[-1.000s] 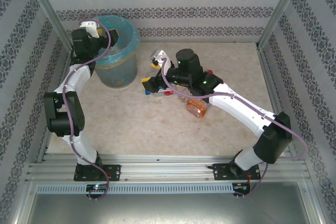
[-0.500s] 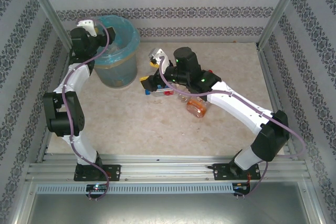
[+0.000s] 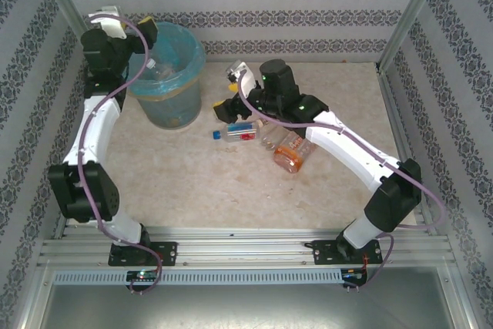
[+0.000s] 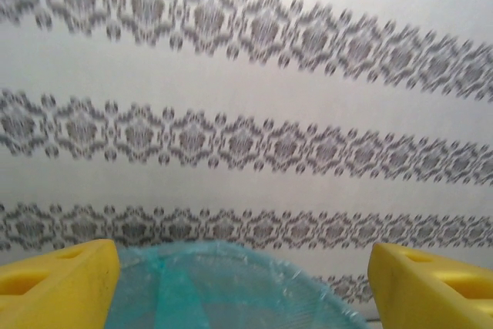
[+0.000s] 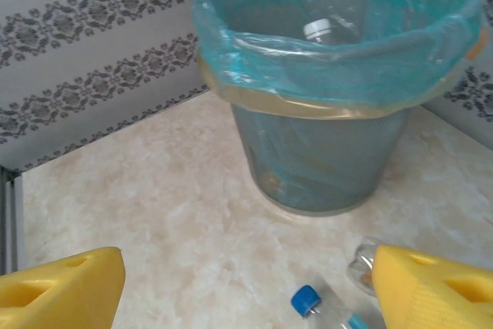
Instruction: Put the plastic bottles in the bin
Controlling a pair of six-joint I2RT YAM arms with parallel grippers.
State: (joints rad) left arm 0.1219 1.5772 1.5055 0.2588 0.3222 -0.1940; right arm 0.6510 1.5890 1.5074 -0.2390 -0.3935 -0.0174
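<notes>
I have both arms up. The right gripper (image 3: 229, 108) is the one that matters, hanging with its yellow fingers (image 5: 62, 287) spread wide and nothing between them. A blue-capped bottle (image 3: 233, 133) lies on the table (image 3: 192, 182) just below it. In the right wrist view the bottle's cap end (image 5: 306, 299) pokes in near the right-hand finger rather than midway between the two. From above, its long axis runs roughly side to side, blue cap toward the bin (image 3: 166, 86). I judge the fingers need to shift over and straddle the body across that axis. A second clear bottle's end (image 5: 360, 264) sits almost against the same finger (easy to nudge on the way down). An orange bottle (image 3: 291, 157) lies partly beneath the right forearm, close by. The bin stands to the left of this group, near but apart from it, with one white-capped bottle (image 5: 318, 30) already inside the blue liner. The left gripper (image 3: 143, 32) hovers over the bin's rim, its fingers (image 4: 54, 287) also apart and empty, facing the patterned wall (image 4: 246, 75). It is well apart from the bottles on the table, and I reckon it could crowd the drop.
</notes>
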